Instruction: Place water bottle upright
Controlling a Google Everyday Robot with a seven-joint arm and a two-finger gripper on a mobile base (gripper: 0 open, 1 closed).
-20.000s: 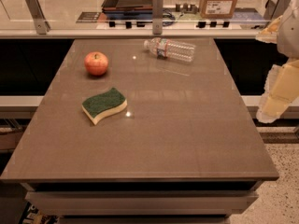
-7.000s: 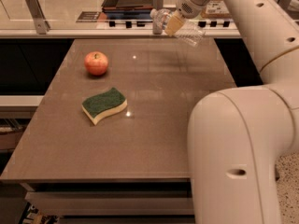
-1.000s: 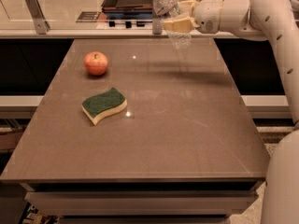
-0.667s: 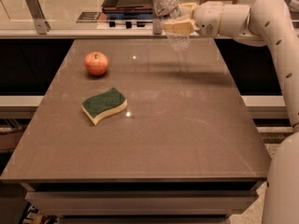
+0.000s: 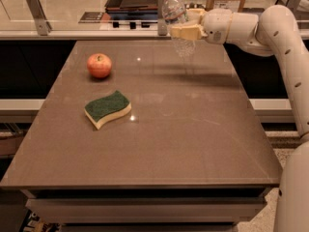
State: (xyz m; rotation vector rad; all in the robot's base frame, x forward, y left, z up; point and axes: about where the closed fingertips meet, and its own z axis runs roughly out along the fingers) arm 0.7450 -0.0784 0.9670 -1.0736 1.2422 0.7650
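One water bottle (image 5: pixel 174 11) near-upright, cap up and tilted left, gripper (image 5: pixel 186 26) fingers (image 5: pixel 180 32) pinching its middle, above table (image 5: pixel 193 144)

Gripper (image 5: pixel 185 25) above table's (image 5: pixel 159 144) far edge; fingers (image 5: pixel 186 32) hide water bottle's (image 5: pixel 174 11) midsection, its clear lower end faint, probably blurred. Arm (image 5: pixel 285 37) cut off at right, bottom edges.

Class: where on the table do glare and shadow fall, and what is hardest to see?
Camera view: two glare spots on the brown table, one right of the red apple, one beside the green-and-yellow sponge; a shadow band under the gripper holding the clear plastic water bottle over the far edge; the bottle's transparent base nearly vanishes.
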